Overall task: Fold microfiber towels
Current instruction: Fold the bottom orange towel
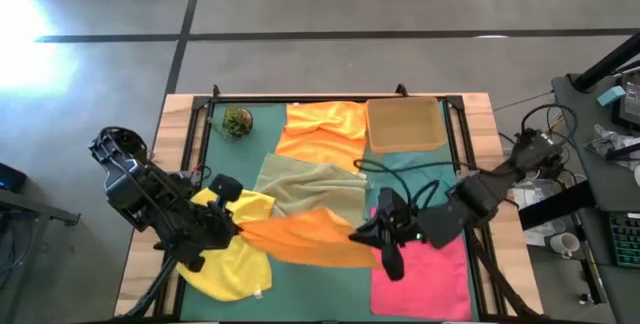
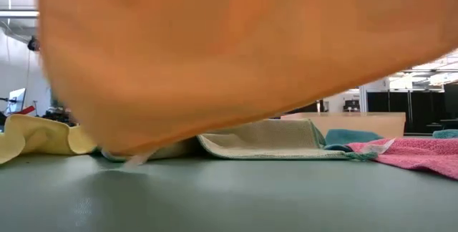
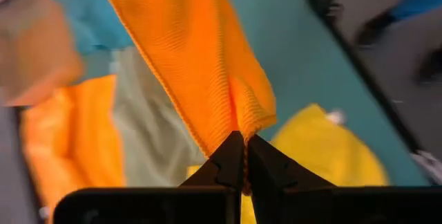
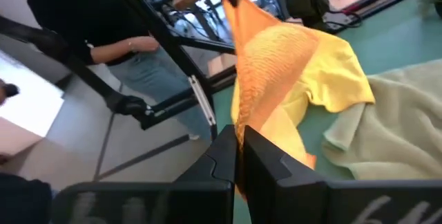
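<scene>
An orange towel (image 1: 300,239) hangs spread between my two grippers over the table's near middle; in the low view the orange towel (image 2: 236,53) fills the upper picture. My left gripper (image 1: 236,227) is shut on its left end, my right gripper (image 1: 362,236) on its right end. Below and around it lie flat a yellow towel (image 1: 235,259), an olive towel (image 1: 310,189), a pink towel (image 1: 425,274), a teal towel (image 1: 425,169) and a second orange towel (image 1: 322,129). My left gripper pinches a bunched corner of the orange towel (image 3: 240,122) between its two shut fingers, slanting down from the table's left. The cloth runs away from the fingers toward my other gripper, lifted off the table. My right gripper pinches the towel's opposite end (image 4: 243,117) between its two shut fingers, coming nearly level from the table's right. Several gathered folds show at the fingers. From there the cloth stretches, slightly sagging, to my left gripper.
A shallow tan tray (image 1: 405,124) sits at the far right of the green mat, a small green plant ball (image 1: 237,121) at the far left. A dark frame borders the mat. A person (image 4: 117,44) stands beyond the table's left side.
</scene>
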